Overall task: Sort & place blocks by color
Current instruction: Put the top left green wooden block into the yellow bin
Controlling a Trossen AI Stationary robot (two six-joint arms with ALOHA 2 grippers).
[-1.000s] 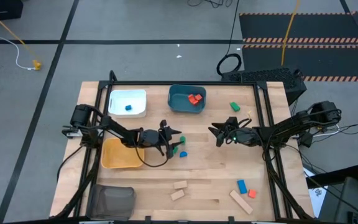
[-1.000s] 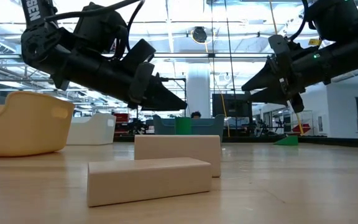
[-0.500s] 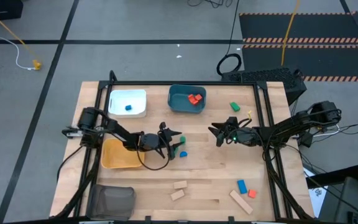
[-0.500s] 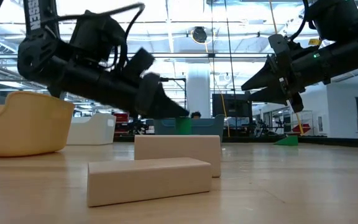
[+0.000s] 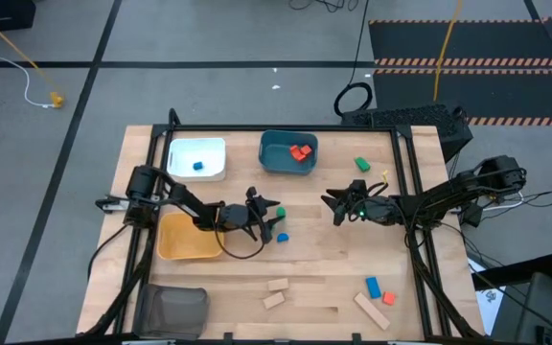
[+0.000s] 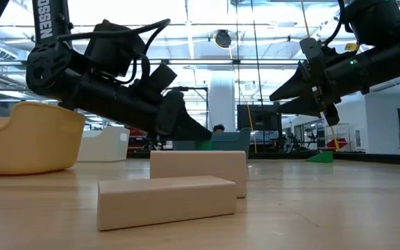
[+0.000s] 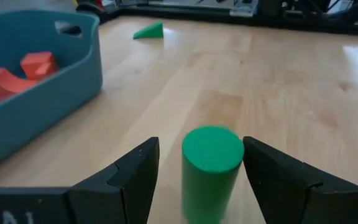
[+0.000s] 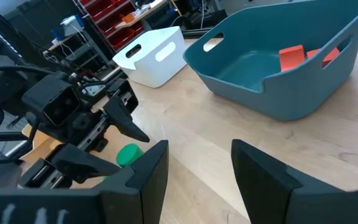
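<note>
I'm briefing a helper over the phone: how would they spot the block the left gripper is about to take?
Start at the yellow tray, then look right to the left gripper. Between its open fingers stands a green cylinder, upright, unlike the blue block beside it.

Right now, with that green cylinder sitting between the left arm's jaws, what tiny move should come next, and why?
Probably close the jaws. The left gripper is open, and the upright green cylinder stands between the jaws with a gap only on its left, so it seems lined up but not yet held. The right gripper hangs open over bare table, nearer the teal tray.
</note>
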